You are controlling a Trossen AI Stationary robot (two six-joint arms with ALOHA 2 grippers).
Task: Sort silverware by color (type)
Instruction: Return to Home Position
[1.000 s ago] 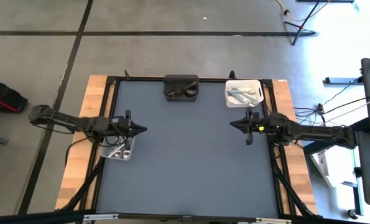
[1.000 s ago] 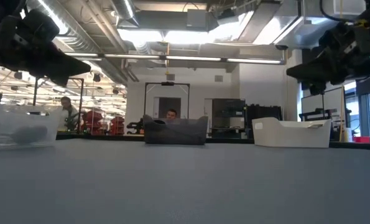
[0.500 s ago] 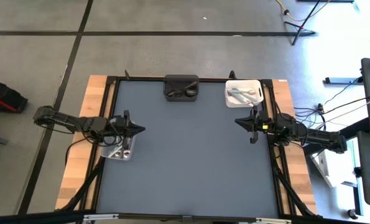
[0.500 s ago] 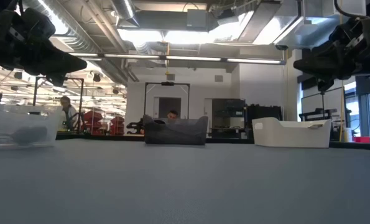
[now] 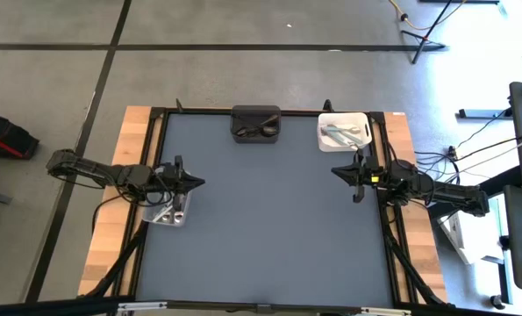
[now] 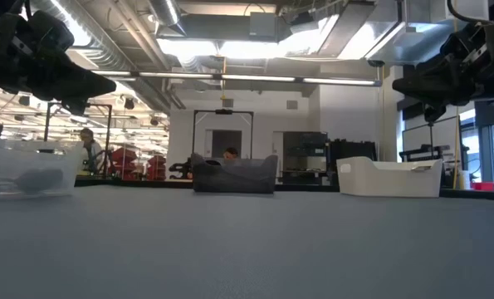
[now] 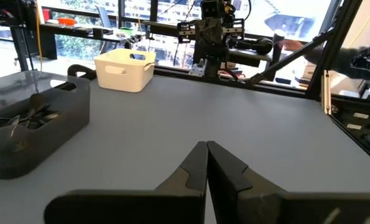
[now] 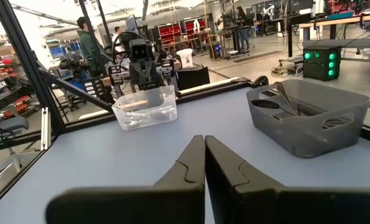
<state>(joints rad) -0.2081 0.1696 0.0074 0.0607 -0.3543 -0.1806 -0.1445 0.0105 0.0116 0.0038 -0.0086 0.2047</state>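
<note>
Silver silverware [image 5: 343,133] lies in the white bin [image 5: 323,140] at the far right. Dark silverware [image 5: 259,130] [image 7: 24,116] lies in the black bin [image 5: 236,117] at the far middle. A few pieces [image 8: 141,106] lie in the clear bin [image 5: 158,217] near the left edge. My left gripper [image 5: 199,183] [image 7: 206,147] hovers shut above the table, just past the clear bin. My right gripper [image 5: 335,172] [image 8: 204,140] hovers shut near the right edge, on the near side of the white bin. Each gripper points toward the table's middle.
The grey mat [image 5: 269,228] spreads wide between the two arms. A black frame [image 5: 392,246] edges the table. In the low view the clear bin [image 6: 26,170], black bin [image 6: 234,176] and white bin [image 6: 388,177] stand along the horizon. People show in the room beyond.
My right arm has drawn back toward the table's right edge, carrying its shut gripper a little that way and upward. My left gripper has pulled back slightly toward the left edge. Both have kept still for the last half second.
</note>
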